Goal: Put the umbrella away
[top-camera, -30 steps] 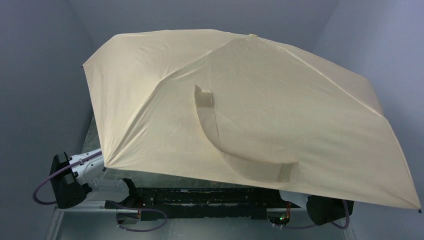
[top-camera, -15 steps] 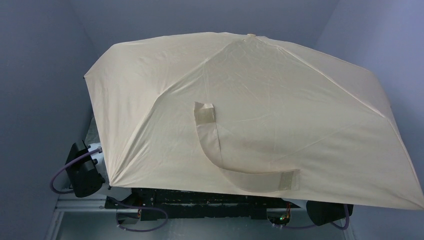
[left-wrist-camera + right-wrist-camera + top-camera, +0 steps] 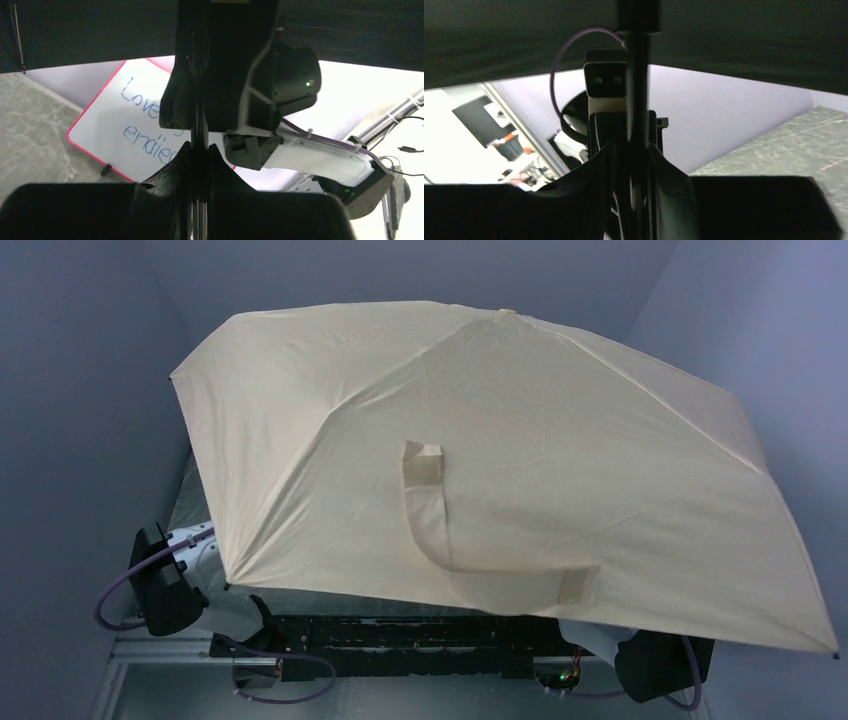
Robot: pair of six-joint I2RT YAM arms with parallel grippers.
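Note:
The open umbrella point(image 3: 560, 440) spreads its cream canopy over most of the table, its beige strap point(image 3: 430, 520) hanging loose on top. Both grippers are hidden beneath it in the top view. Under the black lining point(image 3: 75, 30), my left gripper point(image 3: 200, 147) is shut on the thin dark shaft point(image 3: 200, 127). Just beyond it sits the right arm's wrist point(image 3: 280, 80). My right gripper point(image 3: 630, 147) has a finger on each side of the shaft point(image 3: 639, 100). They are opening and do not press on it. The handle is out of view.
A pink-edged whiteboard point(image 3: 125, 115) with blue handwriting lies on the grey-green table point(image 3: 784, 145) under the canopy. Grey walls close in on the left, back and right. The left arm point(image 3: 190, 560) and right arm point(image 3: 650, 665) reach in from the near rail point(image 3: 400, 630).
The canopy has rocked and its strap has shifted slightly right. The left arm's elbow swung to the right, toward the canopy's edge.

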